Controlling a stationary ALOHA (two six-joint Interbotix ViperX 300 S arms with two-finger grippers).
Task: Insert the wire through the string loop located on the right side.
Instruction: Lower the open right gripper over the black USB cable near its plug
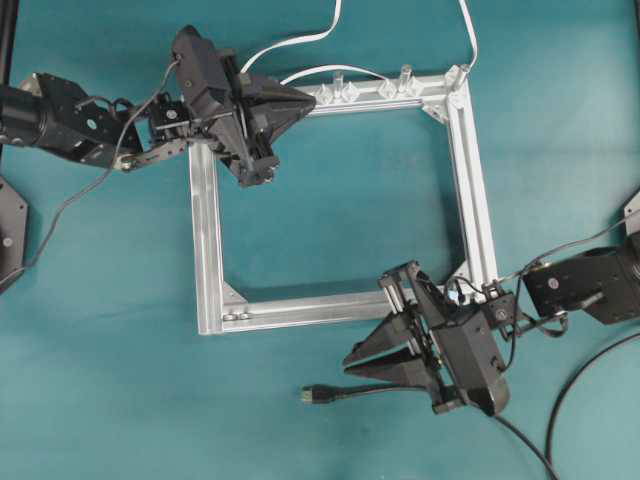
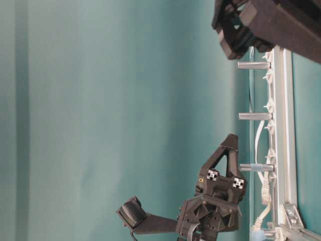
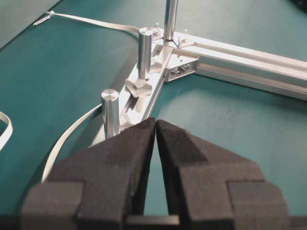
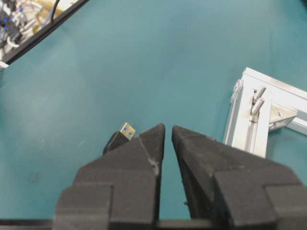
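The wire [image 1: 400, 391] is a thin black cable lying on the teal table below the silver frame [image 1: 205, 240]. Its plug [image 1: 312, 395] points left. My right gripper [image 1: 348, 362] hovers just above and beside the wire, shut with nothing between its jaws. The plug's metal tip [image 4: 127, 130] peeks past the left finger of the right gripper [image 4: 168, 132]. My right arm's own cable makes a faint dark ring at the low end of the frame's right rail, close to my right wrist. My left gripper [image 1: 308, 98] is shut and empty at the top rail's left end.
Four metal posts [image 1: 405, 76] and clear clips stand along the top rail. A white flat cable [image 1: 300, 40] curves behind it. The wrist view shows the left gripper [image 3: 156, 122] facing a post [image 3: 110, 112], the white cable [image 3: 72, 134] and the frame's corner [image 3: 182, 67]. The frame's lower left corner [image 4: 249, 110] lies to the left of my right gripper.
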